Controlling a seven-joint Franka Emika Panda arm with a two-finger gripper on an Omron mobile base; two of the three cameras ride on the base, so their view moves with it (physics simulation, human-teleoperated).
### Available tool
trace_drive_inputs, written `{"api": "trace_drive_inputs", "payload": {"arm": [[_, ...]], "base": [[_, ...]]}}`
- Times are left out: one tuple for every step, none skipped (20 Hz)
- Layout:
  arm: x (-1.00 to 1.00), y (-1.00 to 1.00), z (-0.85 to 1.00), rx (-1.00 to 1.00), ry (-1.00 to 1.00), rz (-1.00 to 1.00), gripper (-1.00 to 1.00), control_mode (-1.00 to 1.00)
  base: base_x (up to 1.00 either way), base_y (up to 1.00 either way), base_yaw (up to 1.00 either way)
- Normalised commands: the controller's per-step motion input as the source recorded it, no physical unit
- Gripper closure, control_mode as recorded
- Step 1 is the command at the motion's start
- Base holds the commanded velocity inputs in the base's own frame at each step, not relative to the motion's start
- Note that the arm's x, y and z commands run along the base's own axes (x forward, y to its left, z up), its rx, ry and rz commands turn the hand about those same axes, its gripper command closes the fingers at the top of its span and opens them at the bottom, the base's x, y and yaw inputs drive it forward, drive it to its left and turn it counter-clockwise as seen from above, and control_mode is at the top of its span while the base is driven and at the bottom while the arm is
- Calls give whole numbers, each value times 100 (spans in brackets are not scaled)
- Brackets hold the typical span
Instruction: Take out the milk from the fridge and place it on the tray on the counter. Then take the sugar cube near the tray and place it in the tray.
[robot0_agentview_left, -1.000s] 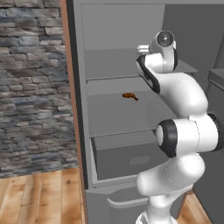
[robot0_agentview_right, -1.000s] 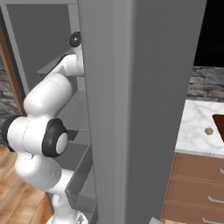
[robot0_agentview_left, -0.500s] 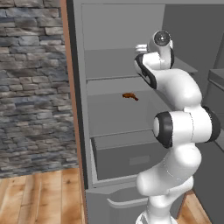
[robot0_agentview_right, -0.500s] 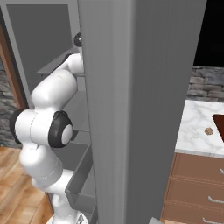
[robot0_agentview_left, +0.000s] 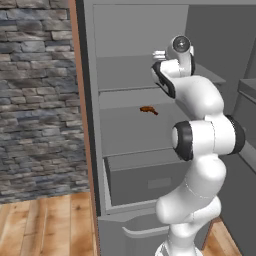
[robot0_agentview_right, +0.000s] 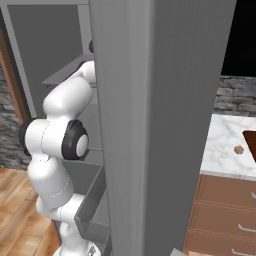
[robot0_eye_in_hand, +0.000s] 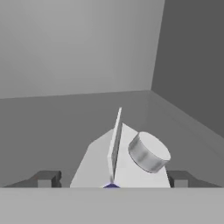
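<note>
The milk (robot0_eye_in_hand: 98, 168) stands on an upper shelf of the fridge (robot0_agentview_left: 135, 132), close to its back right corner. In the hand view I look down on its white gabled top and its round grey cap. My gripper (robot0_eye_in_hand: 113, 179) is open, and its fingertips (robot0_eye_in_hand: 46, 178) stand one on each side of the carton, with a small gap on the left. In the left base view my hand (robot0_agentview_left: 172, 57) reaches in over that upper shelf. On the counter (robot0_agentview_right: 225, 145), the sugar cube (robot0_agentview_right: 239, 149) lies just left of the tray (robot0_agentview_right: 251, 142).
A small orange-brown food item (robot0_agentview_left: 147, 109) lies on the middle shelf below my hand. A grey drawer (robot0_agentview_left: 145, 180) sits under it. The fridge's open door (robot0_agentview_right: 150, 125) blocks most of the right base view. Brown drawers (robot0_agentview_right: 225, 220) sit under the counter.
The arm's elbow has risen a little while the hand stayed at the upper shelf. The food item and the sugar cube have not moved.
</note>
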Motion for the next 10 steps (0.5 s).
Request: {"api": "trace_drive_inputs", "payload": {"arm": [[27,0,-13,0,0,0,100,-100],[27,0,-13,0,0,0,100,-100],[27,-4,-10,0,0,0,100,-100],[23,-5,-8,0,0,0,100,-100],[22,-9,-6,0,0,0,100,-100],[22,-9,-8,0,0,0,100,-100],[16,-7,0,0,0,0,100,-100],[4,-6,0,0,0,0,100,-100],[0,-4,0,0,-2,0,100,-100],[-5,0,0,0,-5,0,100,-100]], "base": [[0,0,0],[0,0,0],[0,0,0],[0,0,0],[0,0,0],[0,0,0],[0,0,0],[0,0,0],[0,0,0],[0,0,0]]}}
